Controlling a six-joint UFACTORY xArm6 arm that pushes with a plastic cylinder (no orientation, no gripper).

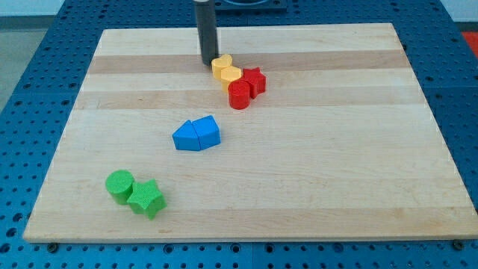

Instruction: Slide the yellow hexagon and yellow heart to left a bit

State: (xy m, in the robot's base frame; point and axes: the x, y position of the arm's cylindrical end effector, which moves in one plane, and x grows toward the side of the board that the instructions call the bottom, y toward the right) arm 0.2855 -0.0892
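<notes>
Two yellow blocks touch each other near the view's top centre: one [221, 65] at the upper left and one [230, 75] at the lower right. I cannot tell which is the heart and which the hexagon. My tip [207, 62] rests on the board just left of the upper yellow block, touching or nearly touching it. A red star [255, 81] and a red cylinder [239, 95] sit pressed against the yellow pair on its right and lower side.
Two blue blocks [196, 134] lie together in the board's middle. A green cylinder [119, 184] and a green star [146, 199] sit at the view's lower left. The wooden board [336, 149] lies on a blue perforated table.
</notes>
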